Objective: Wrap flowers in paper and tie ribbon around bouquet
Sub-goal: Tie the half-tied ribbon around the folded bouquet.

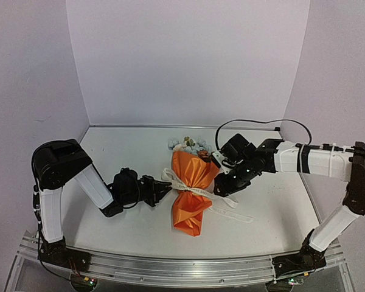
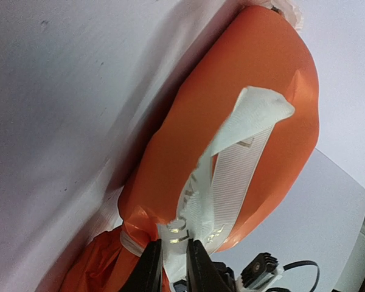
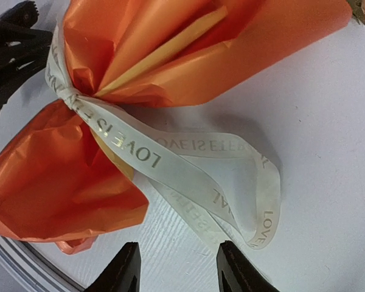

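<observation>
The bouquet [image 1: 193, 190] lies on its side at the middle of the table, between the two grippers, with its wide end toward the far wall. Its paper [image 1: 198, 173] is glossy orange, puffed above the waist and crumpled into a flared tail toward the near edge. In the right wrist view a strip of the yellow inner face [image 3: 164, 52] shows among the folds. The flowers [image 1: 191, 145] only just poke out of the far end as small pale blue and cream blooms, and their stems are hidden. The ribbon [image 3: 188, 176] is cream-white with shiny lettering that reads LOVE. It cinches the paper tightly at the waist, and from there two loose lengths run off to the right and lie flat on the table, curling into a loop. A shorter flap of it stands up against the orange bulge on the left side. The left gripper [image 1: 167, 193] sits at the waist on that side, its fingers [image 2: 149, 271] drawn narrow with the ribbon pinched between them. The right gripper [image 1: 222, 187] hangs just over the loose loop with its fingers [image 3: 125, 271] apart and nothing between them. The table [image 1: 274, 213] is plain matte white, with an aluminium rail [image 1: 170, 267] along its near edge. Pale lilac-white walls [image 1: 188, 61] close it in on three sides. A black cable [image 1: 255, 123] arches above the right arm.
</observation>
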`<control>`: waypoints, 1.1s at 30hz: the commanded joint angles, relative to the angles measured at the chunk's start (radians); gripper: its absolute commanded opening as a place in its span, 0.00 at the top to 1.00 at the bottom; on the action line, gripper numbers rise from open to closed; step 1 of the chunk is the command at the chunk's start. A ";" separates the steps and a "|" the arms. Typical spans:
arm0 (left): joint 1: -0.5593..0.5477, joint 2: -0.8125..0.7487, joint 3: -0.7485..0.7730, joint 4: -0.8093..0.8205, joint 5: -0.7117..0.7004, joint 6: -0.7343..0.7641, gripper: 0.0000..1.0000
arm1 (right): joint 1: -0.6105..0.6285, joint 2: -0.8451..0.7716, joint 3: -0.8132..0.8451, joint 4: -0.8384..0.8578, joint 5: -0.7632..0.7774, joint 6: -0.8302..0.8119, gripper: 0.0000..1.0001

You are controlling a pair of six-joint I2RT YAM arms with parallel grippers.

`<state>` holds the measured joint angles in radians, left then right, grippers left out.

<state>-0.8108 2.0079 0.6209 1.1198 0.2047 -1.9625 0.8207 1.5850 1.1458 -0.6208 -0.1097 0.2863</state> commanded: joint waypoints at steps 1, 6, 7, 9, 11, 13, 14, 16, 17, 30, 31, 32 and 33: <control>-0.001 -0.016 0.007 0.030 -0.005 0.016 0.89 | 0.005 0.080 0.123 -0.003 -0.069 -0.015 0.54; 0.003 -0.051 -0.006 -0.012 0.010 0.066 0.99 | 0.006 0.194 0.265 -0.028 -0.131 -0.020 0.55; 0.005 -0.059 -0.008 -0.030 0.017 0.079 1.00 | 0.006 0.213 0.289 -0.030 -0.142 -0.016 0.55; 0.009 -0.080 -0.008 -0.075 0.036 0.108 1.00 | 0.010 0.254 0.326 -0.031 -0.164 -0.007 0.55; 0.014 -0.105 -0.003 -0.143 0.060 0.137 1.00 | 0.019 0.285 0.362 -0.038 -0.172 0.000 0.56; 0.020 -0.130 -0.002 -0.194 0.079 0.170 1.00 | 0.029 0.316 0.398 -0.048 -0.172 0.002 0.57; 0.024 -0.142 0.000 -0.219 0.089 0.184 1.00 | 0.035 0.329 0.414 -0.053 -0.168 0.002 0.57; 0.030 -0.160 0.002 -0.254 0.104 0.209 1.00 | 0.045 0.354 0.448 -0.069 -0.158 0.002 0.59; 0.031 -0.166 0.002 -0.268 0.109 0.217 1.00 | 0.048 0.370 0.461 -0.077 -0.148 0.000 0.60; 0.052 -0.233 -0.010 -0.369 0.121 0.294 1.00 | 0.063 0.483 0.523 -0.127 -0.019 -0.032 0.64; 0.056 -0.241 -0.013 -0.380 0.118 0.301 1.00 | 0.063 0.485 0.523 -0.128 -0.014 -0.031 0.64; 0.060 -0.250 -0.015 -0.390 0.115 0.308 1.00 | 0.063 0.486 0.522 -0.128 -0.008 -0.030 0.64; 0.063 -0.261 -0.019 -0.401 0.112 0.316 1.00 | 0.063 0.488 0.520 -0.128 -0.003 -0.030 0.64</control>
<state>-0.7650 1.8128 0.6163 0.7636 0.3191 -1.6968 0.8806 2.0580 1.6302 -0.7207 -0.1725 0.2665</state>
